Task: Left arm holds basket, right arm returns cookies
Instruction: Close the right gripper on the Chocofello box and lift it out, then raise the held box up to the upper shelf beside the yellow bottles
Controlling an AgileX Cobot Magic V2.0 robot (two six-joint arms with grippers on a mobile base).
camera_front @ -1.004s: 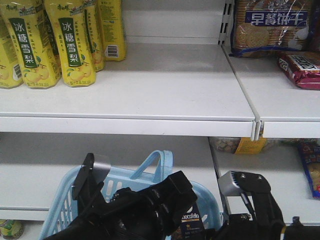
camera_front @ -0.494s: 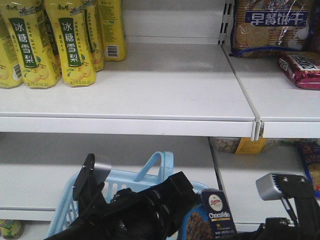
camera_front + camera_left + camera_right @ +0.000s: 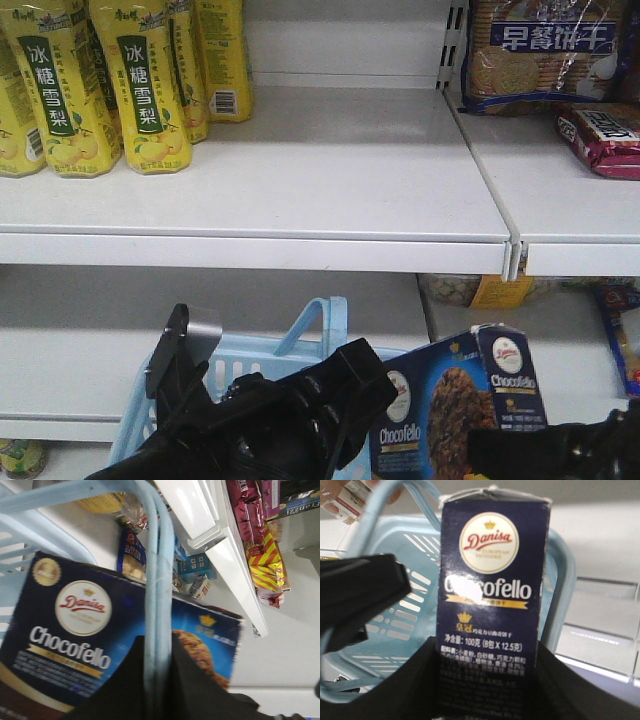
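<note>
Front-facing view puts the basket [image 3: 135, 415] at the lower left of your frame, its inside hidden behind the left arm [image 3: 280, 420]. From the left wrist, your left gripper [image 3: 156, 680] is clamped on the looped handle [image 3: 157, 580]. The cookies [image 3: 455, 400] are at lower right, held just right of the basket: a dark navy "Chocofello" box with 2 oval white logos and a chocolate cookie picture. Your right gripper [image 3: 490, 680] pinches its lower end.

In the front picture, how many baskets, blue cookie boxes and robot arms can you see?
basket: 1
cookie box: 1
Robot arms: 2, the left arm and the right arm
Total: 4
</note>
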